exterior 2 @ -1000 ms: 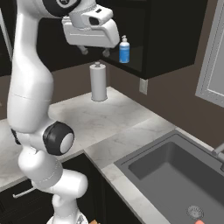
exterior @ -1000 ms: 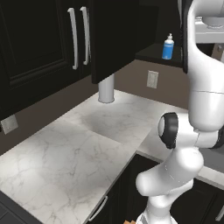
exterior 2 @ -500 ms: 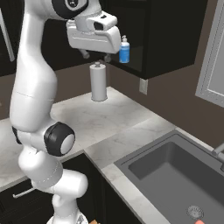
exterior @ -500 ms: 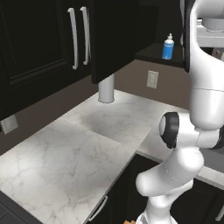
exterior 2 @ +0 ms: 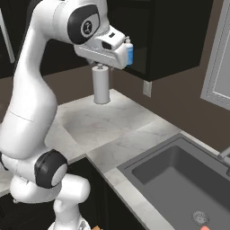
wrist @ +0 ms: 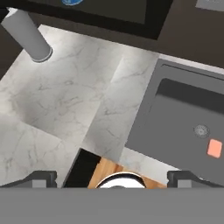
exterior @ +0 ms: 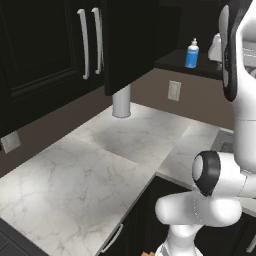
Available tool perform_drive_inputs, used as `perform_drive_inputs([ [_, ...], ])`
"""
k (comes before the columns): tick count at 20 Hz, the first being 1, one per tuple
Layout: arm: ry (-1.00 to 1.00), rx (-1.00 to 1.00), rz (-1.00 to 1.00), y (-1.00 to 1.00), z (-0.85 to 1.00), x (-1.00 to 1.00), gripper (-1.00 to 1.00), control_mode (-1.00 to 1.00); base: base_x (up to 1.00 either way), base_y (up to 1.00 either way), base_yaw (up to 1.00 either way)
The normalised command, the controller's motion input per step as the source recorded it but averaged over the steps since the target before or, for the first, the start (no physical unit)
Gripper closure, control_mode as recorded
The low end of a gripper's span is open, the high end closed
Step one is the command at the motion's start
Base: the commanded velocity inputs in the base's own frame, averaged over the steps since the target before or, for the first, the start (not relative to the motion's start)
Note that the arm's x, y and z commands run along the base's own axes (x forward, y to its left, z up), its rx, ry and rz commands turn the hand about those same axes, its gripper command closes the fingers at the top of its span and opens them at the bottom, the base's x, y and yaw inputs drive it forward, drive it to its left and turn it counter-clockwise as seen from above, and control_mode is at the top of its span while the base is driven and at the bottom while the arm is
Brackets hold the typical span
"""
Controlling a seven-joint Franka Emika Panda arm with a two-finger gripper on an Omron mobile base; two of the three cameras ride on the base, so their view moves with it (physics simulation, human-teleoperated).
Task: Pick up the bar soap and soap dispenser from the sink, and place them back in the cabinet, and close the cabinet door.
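One of two items done, by the look of it: soap dispenser stood upright on the open cabinet shelf, near its front edge. Bar soap lay flat on the sink floor, just beside the drain ring, toward the basin's far right end. Tool hung high over the counter front edge, fingertips spread wide, nothing between them. Cabinet door swung out over the paper towel roll, not yet closed. Left, as a judgement: reach down into the sink, pinch the bar, carry it up beside the dispenser, then push the door shut. Roughly a third through.
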Motion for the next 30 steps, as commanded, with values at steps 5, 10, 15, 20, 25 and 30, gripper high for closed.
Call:
perform_drive_inputs([
  [5, -0.37, 0.00, 0.00, 0.00, -0.44, -0.16, -1.00, -1.00, 0.00, 0.00, 0.00],
  [10, -0.26, 0.00, 0.00, 0.00, -0.37, -0.23, -1.00, -1.00, 0.00, 0.00, 0.00],
  [15, -0.13, 0.00, 0.00, 0.01, -0.24, -0.21, -1.00, -1.00, 0.00, 0.00, 0.00],
  [20, 0.00, 0.00, 0.00, 0.07, -0.02, -0.09, -1.00, -1.00, 0.00, 0.00, 0.00],
  [25, 0.11, 0.00, 0.00, 0.03, 0.12, -0.11, -1.00, -1.00, 0.00, 0.00, 0.00],
  [30, 0.22, 0.00, 0.00, 0.05, 0.23, -0.13, -1.00, -1.00, 0.00, 0.00, 0.00],
])
